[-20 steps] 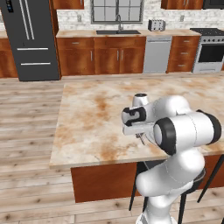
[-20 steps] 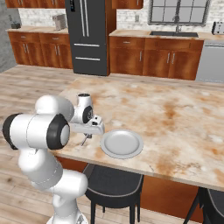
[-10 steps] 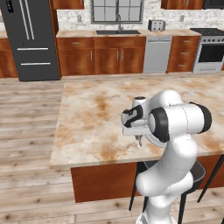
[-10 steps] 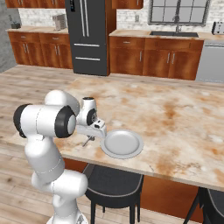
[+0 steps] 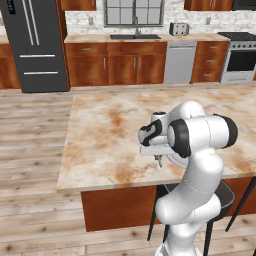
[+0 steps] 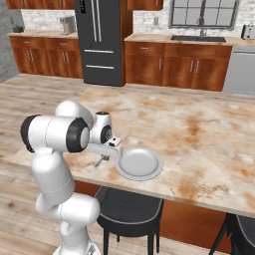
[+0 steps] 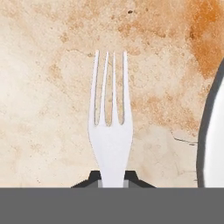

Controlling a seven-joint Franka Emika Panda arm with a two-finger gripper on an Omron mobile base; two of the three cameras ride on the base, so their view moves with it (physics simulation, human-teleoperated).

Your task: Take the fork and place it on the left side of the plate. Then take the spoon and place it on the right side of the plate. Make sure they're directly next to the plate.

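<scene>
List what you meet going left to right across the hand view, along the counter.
Bare marbled counter → fork, pinched at its neck by the shut gripper → a strip of counter → plate rim at the right edge.

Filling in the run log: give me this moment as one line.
gripper: shut on thin white fork | fork: over marble counter, left of round grey-white plate | spoon: not yet handled

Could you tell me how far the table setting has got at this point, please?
Nothing is finished yet. In hand: the gripper is shut on the fork, which it holds over the counter just left of the plate. Left to do: set the fork down right beside the plate, then fetch the spoon and lay it on the plate's right side.
</scene>
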